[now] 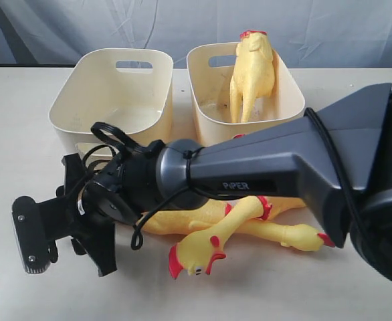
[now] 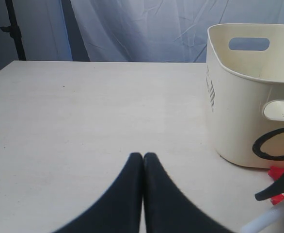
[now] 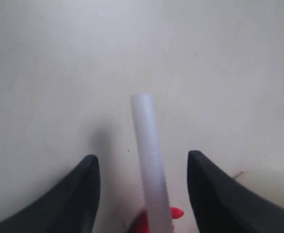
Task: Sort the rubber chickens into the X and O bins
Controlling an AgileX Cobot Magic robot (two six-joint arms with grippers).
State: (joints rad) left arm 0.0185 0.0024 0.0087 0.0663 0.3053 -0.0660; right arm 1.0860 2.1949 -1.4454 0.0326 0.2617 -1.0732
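Observation:
My right gripper [image 3: 142, 155] is open, and a chicken's white tube [image 3: 149, 165] lies between its fingers, above the red feet [image 3: 176, 212]. In the exterior view this gripper [image 1: 94, 251] hangs low over the table in front of the left-hand bin [image 1: 116, 93]. Two or more rubber chickens [image 1: 249, 224] lie tangled under the arm, with one head [image 1: 196, 257] nearest the camera. Another chicken [image 1: 253, 67] stands upright in the right-hand bin [image 1: 286, 83]. The O bin [image 2: 239, 111] and the tube [image 2: 268, 218] show in the left wrist view, where my left gripper [image 2: 143, 156] is shut and empty. No X mark is visible.
The right arm [image 1: 283, 160] stretches across the table from the right and hides the bins' front faces. A wrinkled grey curtain [image 1: 182, 27] hangs behind the table. Bare tabletop [image 2: 84, 121] spreads out beside the O bin.

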